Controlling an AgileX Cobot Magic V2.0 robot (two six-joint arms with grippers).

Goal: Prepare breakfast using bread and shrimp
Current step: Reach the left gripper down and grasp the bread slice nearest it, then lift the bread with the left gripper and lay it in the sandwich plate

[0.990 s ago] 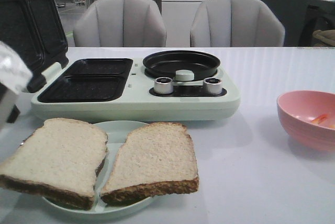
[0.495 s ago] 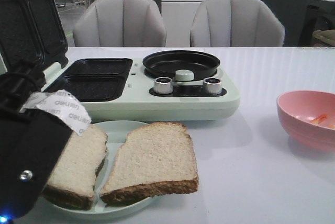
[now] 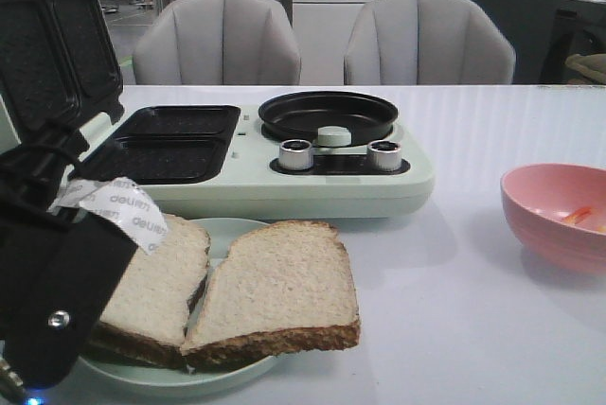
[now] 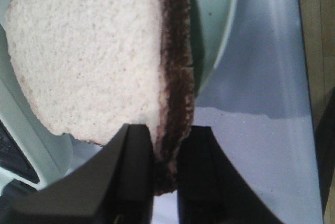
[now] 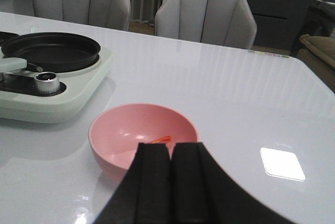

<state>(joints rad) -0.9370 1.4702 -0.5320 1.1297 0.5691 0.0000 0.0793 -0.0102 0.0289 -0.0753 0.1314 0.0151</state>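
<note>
Already the left gripper (image 4: pixel 165 156) was clamped on the crust edge of the left bread slice (image 3: pixel 156 282), which lay on the pale plate (image 3: pixel 222 372) at the table's front-left edge, overlapping the second slice (image 3: pixel 279 291). The slice stretched away from the fingers toward the sandwich maker's open trays (image 3: pixel 166 145), so the left arm was plainly nearer. The right gripper (image 5: pixel 170 182) hung with its fingers together, apparently holding nothing, just short of the pink bowl (image 5: pixel 123 130), where a shrimp (image 5: pixel 161 140) seemed to lie.
</note>
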